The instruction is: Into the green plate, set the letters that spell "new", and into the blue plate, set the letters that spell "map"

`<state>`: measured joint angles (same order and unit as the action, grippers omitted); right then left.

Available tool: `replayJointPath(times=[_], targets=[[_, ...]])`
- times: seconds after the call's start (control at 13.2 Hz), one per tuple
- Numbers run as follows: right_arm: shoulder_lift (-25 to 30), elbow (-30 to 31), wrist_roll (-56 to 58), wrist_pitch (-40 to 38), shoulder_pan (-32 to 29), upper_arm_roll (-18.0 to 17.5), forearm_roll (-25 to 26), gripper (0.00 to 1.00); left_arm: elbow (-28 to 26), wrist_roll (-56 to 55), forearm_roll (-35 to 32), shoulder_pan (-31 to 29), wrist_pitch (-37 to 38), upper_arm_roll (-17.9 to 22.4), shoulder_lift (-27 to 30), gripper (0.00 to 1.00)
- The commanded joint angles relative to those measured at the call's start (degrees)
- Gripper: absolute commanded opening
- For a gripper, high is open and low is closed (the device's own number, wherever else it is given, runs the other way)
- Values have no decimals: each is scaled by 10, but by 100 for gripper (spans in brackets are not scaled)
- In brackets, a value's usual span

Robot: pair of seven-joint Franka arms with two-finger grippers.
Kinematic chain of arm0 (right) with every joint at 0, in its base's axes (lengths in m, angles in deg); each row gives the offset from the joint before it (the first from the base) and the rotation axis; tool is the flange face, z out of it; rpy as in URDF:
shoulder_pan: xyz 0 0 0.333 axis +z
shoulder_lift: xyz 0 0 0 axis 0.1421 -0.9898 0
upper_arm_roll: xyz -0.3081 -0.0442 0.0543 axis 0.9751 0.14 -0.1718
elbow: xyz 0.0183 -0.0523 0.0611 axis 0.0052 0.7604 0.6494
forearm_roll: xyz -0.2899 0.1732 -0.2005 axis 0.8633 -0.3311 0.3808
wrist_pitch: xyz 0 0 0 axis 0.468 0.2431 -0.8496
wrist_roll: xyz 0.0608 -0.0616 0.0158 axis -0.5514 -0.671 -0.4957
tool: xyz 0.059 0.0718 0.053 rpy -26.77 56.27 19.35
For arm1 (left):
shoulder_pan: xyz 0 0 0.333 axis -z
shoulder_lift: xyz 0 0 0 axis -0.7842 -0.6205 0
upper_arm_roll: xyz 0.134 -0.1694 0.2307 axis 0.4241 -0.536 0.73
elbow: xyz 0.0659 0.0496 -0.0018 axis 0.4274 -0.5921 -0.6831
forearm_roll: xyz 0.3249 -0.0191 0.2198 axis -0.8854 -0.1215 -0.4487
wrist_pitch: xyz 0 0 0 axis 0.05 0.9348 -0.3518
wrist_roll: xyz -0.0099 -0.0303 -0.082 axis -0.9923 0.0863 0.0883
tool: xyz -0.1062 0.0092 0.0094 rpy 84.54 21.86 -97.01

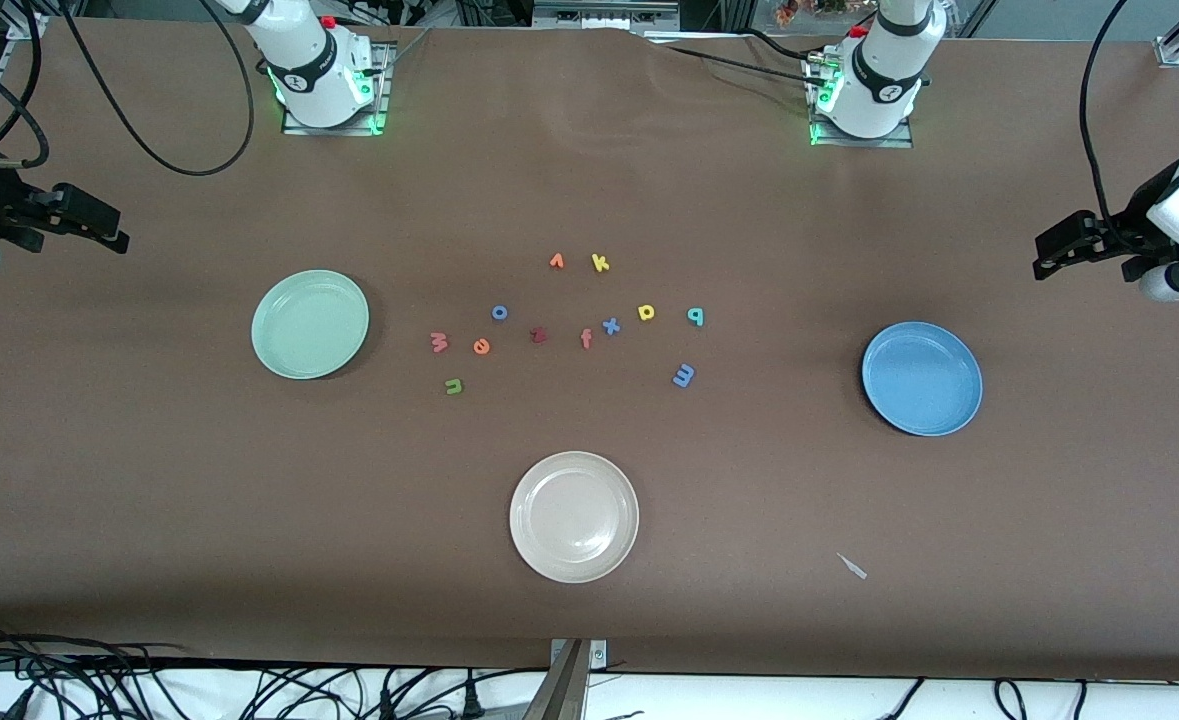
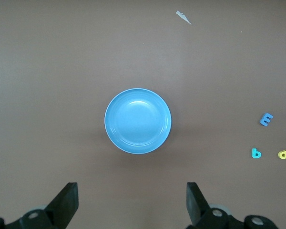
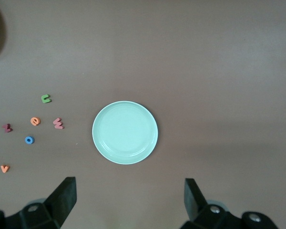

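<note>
1. Your left gripper is waiting, jaws spread, high over the blue plate.
2. Your right gripper is hovering, jaws spread, over the green plate.
3. Letters are lying mid-tabletop, between the plates.

Blue plate on brown table, open left gripper above, letters nearby

A cream-white plate sits nearest the front camera. Among the scattered letters lie a blue o, dark red letter, orange-red f, blue x, yellow k and orange v
</note>
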<state>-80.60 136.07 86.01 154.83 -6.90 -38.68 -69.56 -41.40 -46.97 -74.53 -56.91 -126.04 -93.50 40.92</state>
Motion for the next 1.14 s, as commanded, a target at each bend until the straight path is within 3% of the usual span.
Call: replayJointPath(times=[0.0, 1.06], targets=[[9, 4, 0, -6, 0, -1, 3, 100, -6, 14, 15, -5, -7, -1, 5, 100], [9, 5, 0, -6, 0, -1, 3, 100, -13, 14, 15, -5, -14, -1, 4, 100]])
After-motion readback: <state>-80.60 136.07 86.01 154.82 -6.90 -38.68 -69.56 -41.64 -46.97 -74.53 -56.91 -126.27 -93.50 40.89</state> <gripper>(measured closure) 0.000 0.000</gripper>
